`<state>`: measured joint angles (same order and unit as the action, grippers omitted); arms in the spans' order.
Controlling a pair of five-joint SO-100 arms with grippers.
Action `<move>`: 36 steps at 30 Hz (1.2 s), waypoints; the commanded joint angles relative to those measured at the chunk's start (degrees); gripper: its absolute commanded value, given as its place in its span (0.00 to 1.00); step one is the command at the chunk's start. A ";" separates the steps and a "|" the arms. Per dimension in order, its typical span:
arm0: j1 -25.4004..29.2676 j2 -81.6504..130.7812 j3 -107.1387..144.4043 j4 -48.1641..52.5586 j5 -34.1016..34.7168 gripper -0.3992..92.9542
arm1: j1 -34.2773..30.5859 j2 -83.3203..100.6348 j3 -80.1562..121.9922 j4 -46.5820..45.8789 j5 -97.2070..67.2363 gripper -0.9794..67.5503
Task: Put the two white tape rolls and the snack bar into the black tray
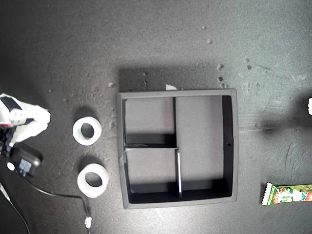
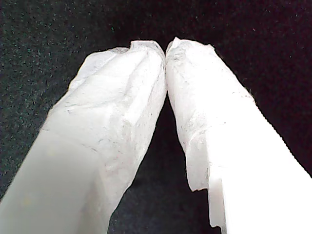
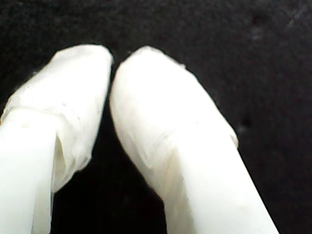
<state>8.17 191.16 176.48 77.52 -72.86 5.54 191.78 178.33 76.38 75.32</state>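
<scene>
The black tray (image 1: 120,146) sits mid-mat in the exterior view, and its three compartments show only bare floor. Two white tape rolls lie flat to the exterior view's left of it, one (image 1: 78,131) farther back and one (image 1: 83,183) nearer. The snack bar (image 1: 288,194) lies at the exterior view's lower right, partly cut off by the edge. My first gripper (image 2: 165,46) is shut, tips touching, over bare black mat. My second gripper (image 3: 113,61) is also shut on nothing. A white-wrapped arm tip (image 1: 29,119) stands at the exterior view's left edge, beside the rolls; I cannot tell which arm it is.
A black plug block (image 1: 24,162) with a cable (image 1: 58,196) lies at the exterior view's lower left, near the rolls. A sliver of another white arm part (image 1: 310,106) shows at the exterior view's right edge. Small crumbs (image 1: 220,78) dot the mat behind the tray.
</scene>
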 commanded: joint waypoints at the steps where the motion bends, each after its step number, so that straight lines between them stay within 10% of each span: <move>1: -0.70 2.81 3.34 2.02 -0.09 0.01 | -0.53 0.18 0.70 0.44 -14.68 0.01; 36: -2.81 2.90 3.34 1.93 -0.79 0.01 | 6.68 0.18 0.70 -3.43 -13.45 0.01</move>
<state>6.15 191.16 176.48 77.70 -74.27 12.39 191.78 178.33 75.67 75.32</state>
